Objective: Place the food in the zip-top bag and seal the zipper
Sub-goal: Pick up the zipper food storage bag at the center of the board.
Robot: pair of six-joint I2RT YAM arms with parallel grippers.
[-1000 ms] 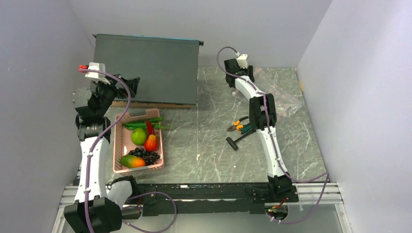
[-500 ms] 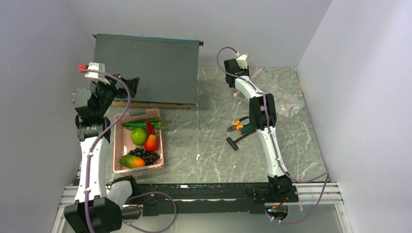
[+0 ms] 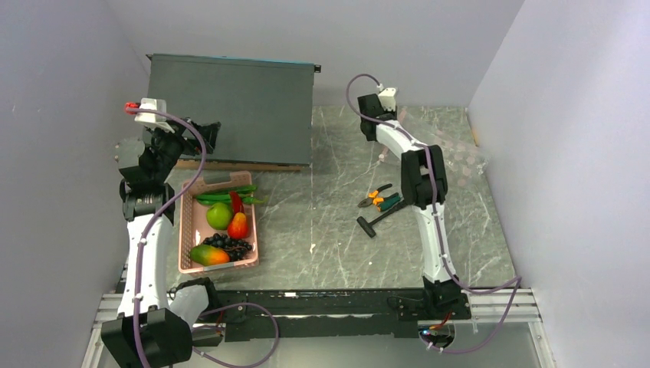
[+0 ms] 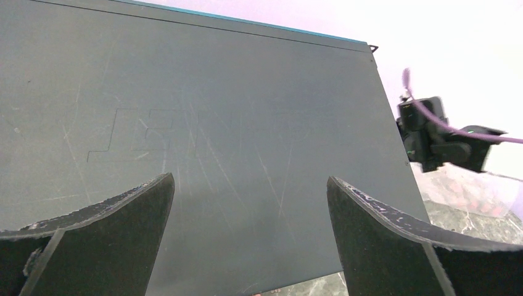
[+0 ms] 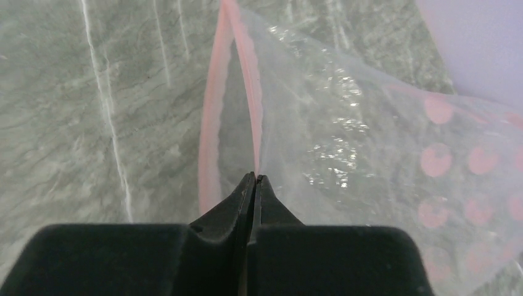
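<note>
My right pincer (image 5: pixel 254 179) is closed tight, its two black tips pressed together on one lip of the zipper (image 5: pixel 249 92), the pale pink strip along the mouth of the bag (image 5: pixel 345 123). The mouth is parted: two pink strips run away from my tips and meet at the far end, with a narrow gap between them. The clear plastic, printed with rows of pink dots, spreads to the right of the tips over the grey marbled bench (image 5: pixel 92 92). From above, the bag sits at the far right of the bench, near the side wall, well apart from the food.

My left pincer (image 4: pixel 250 182) is wide open and holds nothing. It hangs raised at the far left, facing a large dark panel (image 4: pixel 216 123) that leans against the back wall.

The food lies in a pink basket (image 3: pixel 186 230) on the left side of the bench, near my left arm. In it are green pods (image 3: pixel 226 195) at the far end, a red chili (image 3: pixel 236 201), a green apple (image 3: pixel 219 215), a red-orange fruit (image 3: pixel 239 226), dark grapes (image 3: pixel 230 244) and a green-orange mango (image 3: pixel 208 255) at the near end.

Mid-bench, beside my right arm, lie pliers (image 3: pixel 381 199) and a black T-shaped tool (image 3: pixel 368 224)
</note>
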